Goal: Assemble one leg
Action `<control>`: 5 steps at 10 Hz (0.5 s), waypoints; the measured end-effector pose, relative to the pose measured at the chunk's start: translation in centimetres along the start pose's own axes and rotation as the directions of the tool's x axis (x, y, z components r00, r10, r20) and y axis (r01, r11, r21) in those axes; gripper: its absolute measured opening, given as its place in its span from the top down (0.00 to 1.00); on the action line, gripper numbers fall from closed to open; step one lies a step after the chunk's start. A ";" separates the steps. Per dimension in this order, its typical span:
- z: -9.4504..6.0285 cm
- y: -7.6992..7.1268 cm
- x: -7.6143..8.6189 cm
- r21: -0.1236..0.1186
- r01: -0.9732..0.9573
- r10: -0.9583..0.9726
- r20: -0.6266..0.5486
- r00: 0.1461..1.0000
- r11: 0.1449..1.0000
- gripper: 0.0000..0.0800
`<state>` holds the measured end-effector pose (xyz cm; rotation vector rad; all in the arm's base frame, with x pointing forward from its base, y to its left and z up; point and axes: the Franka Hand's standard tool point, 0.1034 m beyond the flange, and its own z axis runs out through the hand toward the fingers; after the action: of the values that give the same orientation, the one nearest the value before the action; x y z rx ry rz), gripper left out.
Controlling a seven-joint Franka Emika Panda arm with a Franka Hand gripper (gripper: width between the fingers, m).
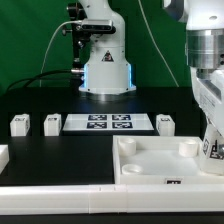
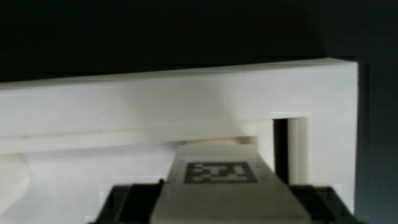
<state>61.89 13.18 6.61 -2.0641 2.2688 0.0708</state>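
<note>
My gripper (image 1: 210, 138) is at the exterior view's right and is shut on a leg (image 1: 213, 151), a small white block with a marker tag. It holds the leg upright over the right corner of the large white panel (image 1: 160, 163), which has round corner sockets. In the wrist view the leg (image 2: 222, 172) sits between my black fingers (image 2: 128, 205), with the panel's rim (image 2: 160, 105) right behind it. I cannot tell whether the leg touches the panel. Three more legs stand on the table: two to the left (image 1: 20, 124) (image 1: 51, 123) and one to the right (image 1: 166, 123) of the marker board.
The marker board (image 1: 108, 123) lies in the middle of the black table. The robot base (image 1: 105, 70) stands behind it. A white part (image 1: 3, 157) shows at the left edge of the exterior view. A green backdrop closes the rear.
</note>
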 end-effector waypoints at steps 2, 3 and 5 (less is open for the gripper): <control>0.0 0.0 -0.1 -0.001 0.017 -0.017 0.000 1.000 1.000 0.44; 0.0 0.1 -0.1 -0.001 0.019 -0.019 0.000 1.000 1.000 0.28; 0.1 0.2 -0.3 -0.002 0.038 -0.038 0.000 0.999 0.999 0.20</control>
<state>61.77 13.47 6.52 -2.1068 2.2300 0.0711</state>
